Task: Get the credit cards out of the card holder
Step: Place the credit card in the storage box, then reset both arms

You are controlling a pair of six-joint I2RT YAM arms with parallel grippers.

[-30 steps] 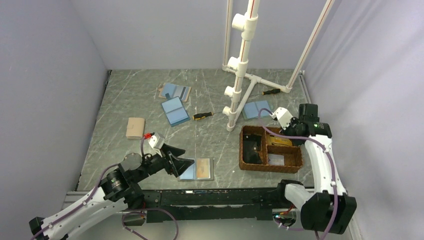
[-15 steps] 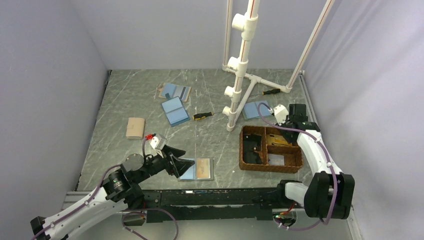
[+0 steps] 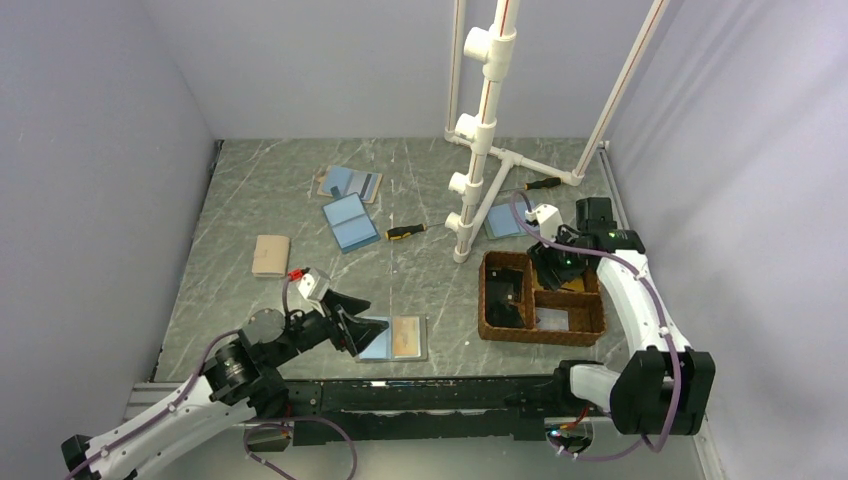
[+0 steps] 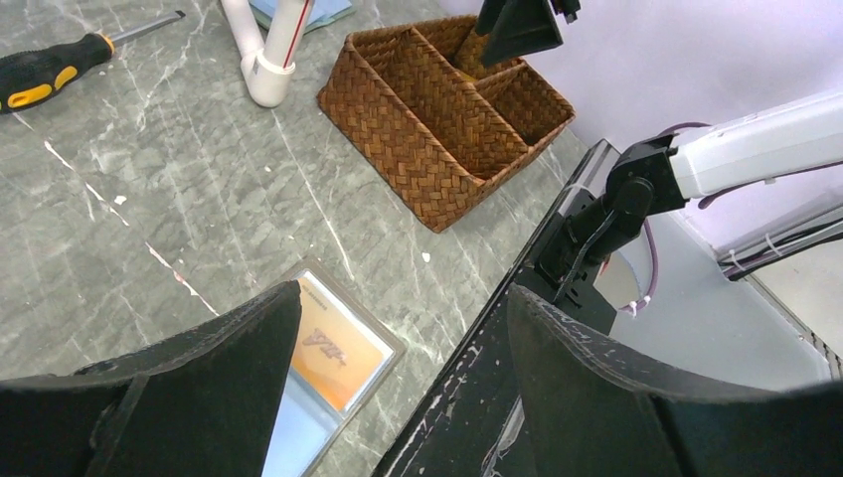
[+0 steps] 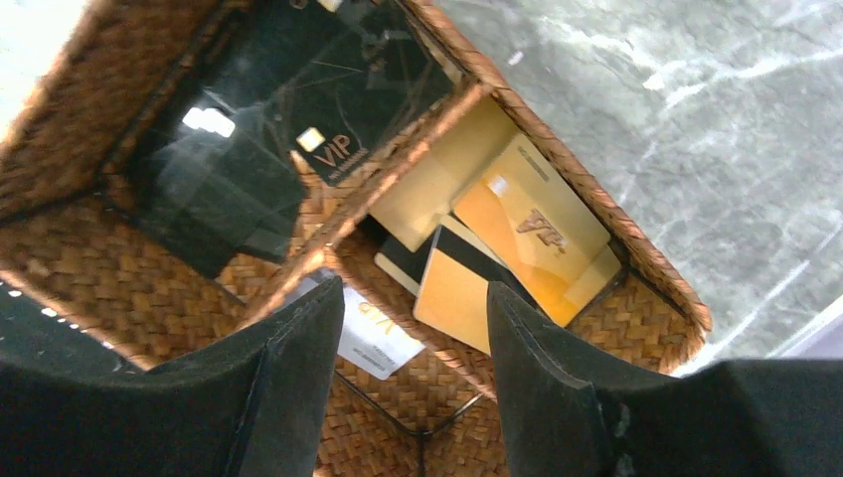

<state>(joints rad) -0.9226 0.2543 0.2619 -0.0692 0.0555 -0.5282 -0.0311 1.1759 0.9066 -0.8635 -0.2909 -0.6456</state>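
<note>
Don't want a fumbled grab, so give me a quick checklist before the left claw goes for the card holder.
1. Left claw open: ok.
2. Left claw above the card holder: ok.
3. Holder lies open and flat: ok.
4. Gold card showing inside it: ok.
5. Card edge free to pinch: cannot tell.
6. Right claw open, empty, over the wicker tray: ok.

the card holder (image 3: 393,338) lies on the table (image 3: 260,190) by its near edge, just right of the left gripper (image 3: 362,328). well to its right sits the tray (image 3: 492,300), cards (image 5: 527,234) in its compartments, the right gripper (image 3: 553,268) above it. the pipe stand (image 3: 470,190) stands behind.
</note>
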